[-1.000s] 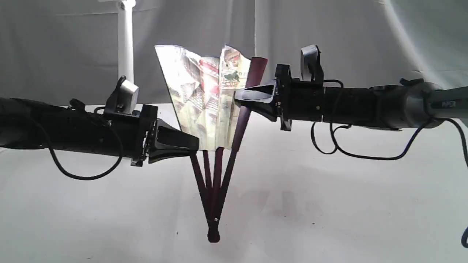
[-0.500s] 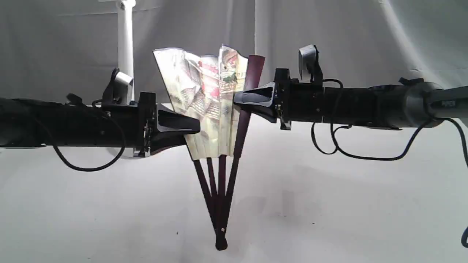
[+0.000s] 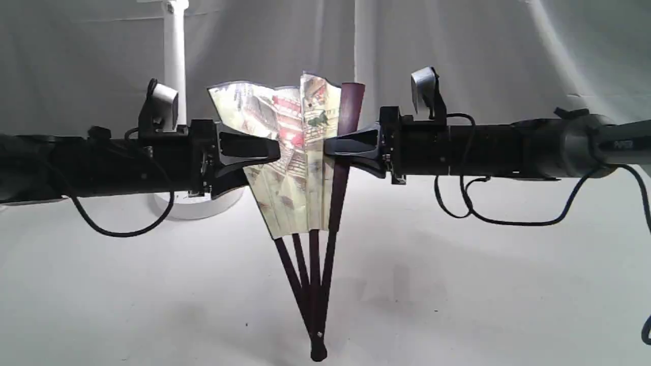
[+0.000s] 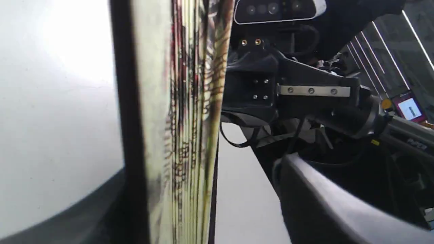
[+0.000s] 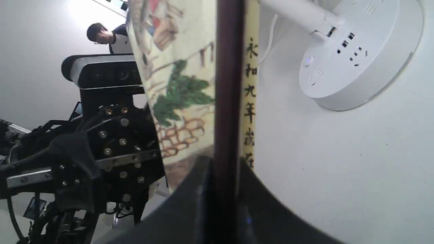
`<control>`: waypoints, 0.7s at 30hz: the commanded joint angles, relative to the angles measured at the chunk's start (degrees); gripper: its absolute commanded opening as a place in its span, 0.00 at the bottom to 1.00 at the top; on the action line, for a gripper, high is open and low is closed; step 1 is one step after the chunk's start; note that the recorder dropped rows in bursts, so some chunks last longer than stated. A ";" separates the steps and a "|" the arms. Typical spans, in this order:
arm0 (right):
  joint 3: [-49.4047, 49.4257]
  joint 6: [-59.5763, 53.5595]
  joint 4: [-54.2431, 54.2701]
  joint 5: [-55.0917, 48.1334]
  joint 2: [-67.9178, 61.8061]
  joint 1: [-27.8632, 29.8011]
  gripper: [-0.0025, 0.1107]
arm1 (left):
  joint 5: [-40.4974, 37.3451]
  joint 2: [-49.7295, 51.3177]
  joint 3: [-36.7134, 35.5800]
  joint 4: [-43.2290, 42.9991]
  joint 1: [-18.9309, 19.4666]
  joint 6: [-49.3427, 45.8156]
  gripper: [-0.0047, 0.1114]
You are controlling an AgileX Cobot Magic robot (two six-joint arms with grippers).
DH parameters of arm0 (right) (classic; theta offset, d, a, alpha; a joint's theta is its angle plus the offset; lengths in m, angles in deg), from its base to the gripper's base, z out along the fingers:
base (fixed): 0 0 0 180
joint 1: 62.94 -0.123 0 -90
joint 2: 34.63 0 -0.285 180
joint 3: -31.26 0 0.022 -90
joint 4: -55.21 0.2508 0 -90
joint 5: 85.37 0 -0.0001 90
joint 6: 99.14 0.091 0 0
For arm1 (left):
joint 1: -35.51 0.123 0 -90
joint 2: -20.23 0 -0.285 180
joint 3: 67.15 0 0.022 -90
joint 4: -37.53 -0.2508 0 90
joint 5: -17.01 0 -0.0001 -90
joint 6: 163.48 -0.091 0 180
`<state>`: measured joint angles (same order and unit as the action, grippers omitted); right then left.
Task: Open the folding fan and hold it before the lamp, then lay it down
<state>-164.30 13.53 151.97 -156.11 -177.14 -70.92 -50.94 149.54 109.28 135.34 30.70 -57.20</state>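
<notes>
Now our right gripper (image 3: 329, 150) pinches the upright folding fan (image 3: 295, 183) by its right rib, but our left gripper (image 3: 264, 165) does not clamp its left edge.

Lamp (image 3: 174, 56) top — out of view (overhead)
</notes>
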 commanded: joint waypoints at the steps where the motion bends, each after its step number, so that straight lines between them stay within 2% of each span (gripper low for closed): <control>1: 0.02 0.32 -1.57 0.77 0.36 -0.08 0.02 | 0.15 -0.87 0.66 2.14 -0.11 -2.68 0.52; 5: 0.02 0.33 -1.33 0.77 0.36 -0.08 0.02 | 1.77 -0.87 0.66 2.14 -0.11 -6.18 0.52; 16: 0.02 2.13 0.66 0.77 0.36 -0.08 0.02 | 4.78 -0.87 3.57 2.14 -0.11 -4.06 0.52; 18: 0.02 2.13 0.66 0.77 0.36 -0.08 0.02 | 5.13 -0.87 3.57 2.14 -0.11 -4.06 0.48; 21: 0.02 2.13 -0.54 0.77 0.36 -0.08 0.02 | 6.39 -0.87 3.57 2.14 -0.11 -3.97 0.36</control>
<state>-164.30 15.55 151.78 -155.79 -177.14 -70.92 -44.60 149.54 112.48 136.32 30.70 -61.52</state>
